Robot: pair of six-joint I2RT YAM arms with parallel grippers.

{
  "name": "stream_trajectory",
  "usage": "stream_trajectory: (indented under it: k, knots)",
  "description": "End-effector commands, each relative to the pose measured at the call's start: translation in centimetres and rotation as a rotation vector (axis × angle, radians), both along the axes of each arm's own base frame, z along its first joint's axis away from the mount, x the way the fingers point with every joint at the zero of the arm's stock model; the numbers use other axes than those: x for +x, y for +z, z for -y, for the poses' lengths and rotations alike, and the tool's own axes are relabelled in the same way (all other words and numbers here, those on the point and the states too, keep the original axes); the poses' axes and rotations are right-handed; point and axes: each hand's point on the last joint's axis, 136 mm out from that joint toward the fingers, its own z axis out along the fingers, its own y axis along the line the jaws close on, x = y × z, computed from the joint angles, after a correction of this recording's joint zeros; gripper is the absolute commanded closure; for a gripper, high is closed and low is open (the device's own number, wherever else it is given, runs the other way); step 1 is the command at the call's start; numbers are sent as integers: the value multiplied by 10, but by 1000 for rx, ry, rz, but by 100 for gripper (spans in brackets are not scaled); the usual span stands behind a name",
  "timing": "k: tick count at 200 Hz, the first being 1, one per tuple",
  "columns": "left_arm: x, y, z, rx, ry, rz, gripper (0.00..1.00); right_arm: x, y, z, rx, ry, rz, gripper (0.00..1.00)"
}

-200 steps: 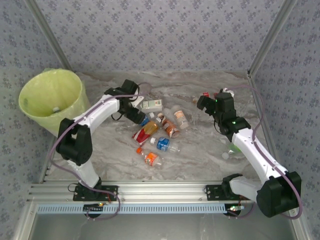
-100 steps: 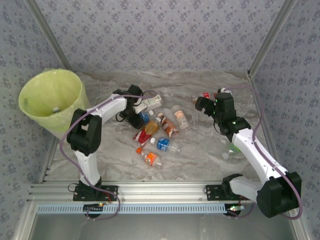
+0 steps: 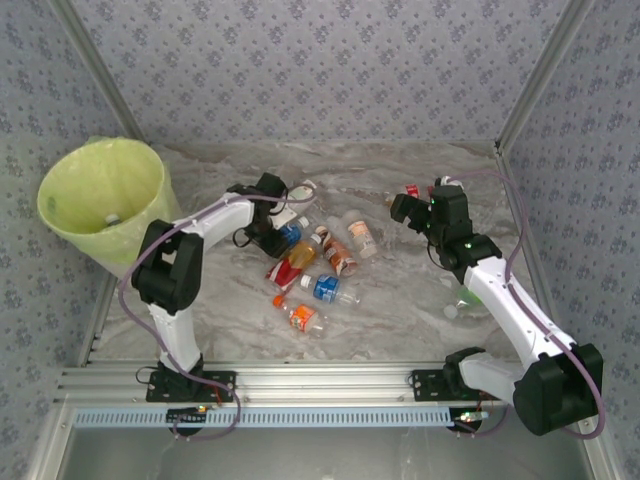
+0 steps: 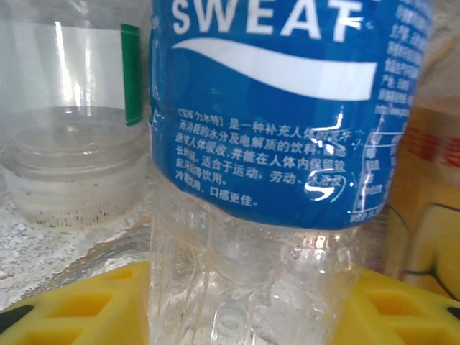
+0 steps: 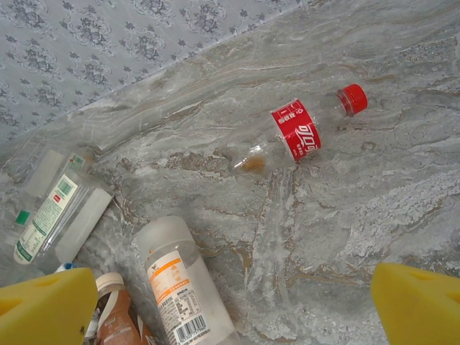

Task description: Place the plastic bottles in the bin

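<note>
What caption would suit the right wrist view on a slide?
Open right gripper above table, red-labelled bottle lying ahead.

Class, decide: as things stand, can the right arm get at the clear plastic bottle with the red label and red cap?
Probably yes. The right gripper is open, and the clear red-labelled, red-capped bottle lies alone on the marble table ahead of it, with nothing between.

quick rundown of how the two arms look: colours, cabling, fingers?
Left arm and right arm match: white links, black joint housings, black bases bolted to an aluminium rail. A lilac cable loops along each. Green light on the right wrist. Fingers are yellow blocks; the left ones show moulded recesses.
</note>
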Motion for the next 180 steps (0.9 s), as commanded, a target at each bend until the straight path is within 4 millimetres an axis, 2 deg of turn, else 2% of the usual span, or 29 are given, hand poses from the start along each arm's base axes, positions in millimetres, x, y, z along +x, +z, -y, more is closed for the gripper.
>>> stream_trajectory:
  k: [1,41,89,135,160,180]
  knots:
    - [-8,27,15,-93,-32,47,47,0,11,-1,-5,11,20,0]
    - [-16,62,24,-177,-55,124,50,2,12,-2,-8,12,22,0]
    - [-12,97,30,-272,-49,250,55,5,12,-8,-1,40,23,0]
    - [-13,136,36,-445,-23,357,59,-7,42,-60,2,319,205,0]
    - [-10,160,29,-527,36,431,59,-18,54,-85,-36,438,267,0]
    - [-7,184,18,-602,101,485,60,-22,60,-94,-66,465,295,0]
